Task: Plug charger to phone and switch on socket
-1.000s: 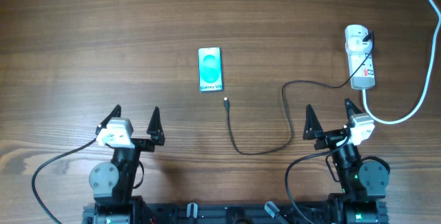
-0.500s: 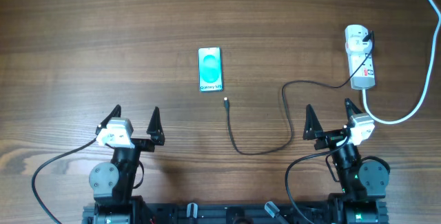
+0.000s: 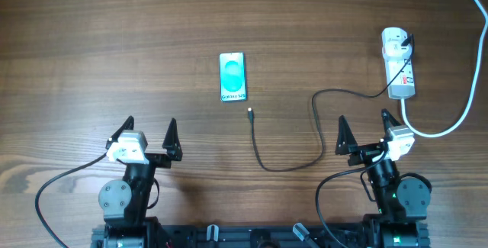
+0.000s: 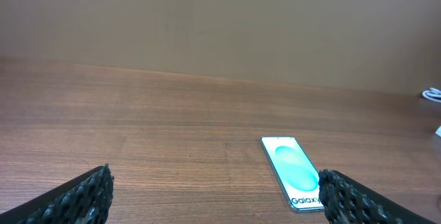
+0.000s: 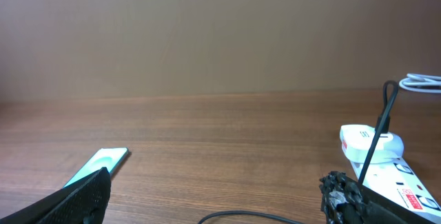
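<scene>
The phone (image 3: 232, 76) lies flat mid-table, teal screen up, white text band at its near end; it also shows in the left wrist view as the phone (image 4: 292, 172) and at the left of the right wrist view as the phone (image 5: 100, 164). The charger cable (image 3: 290, 164) loops across the wood, its connector tip (image 3: 249, 112) just below the phone, its black plug (image 3: 405, 43) in the socket (image 3: 397, 63). The socket (image 5: 379, 158) appears at right. My left gripper (image 3: 146, 133) and right gripper (image 3: 366, 130) stand open and empty near the front edge.
A thick white cord (image 3: 454, 122) curves from the socket's near end up along the table's right side toward the back. Black robot wires (image 3: 57, 183) trail beside both arm bases at the front.
</scene>
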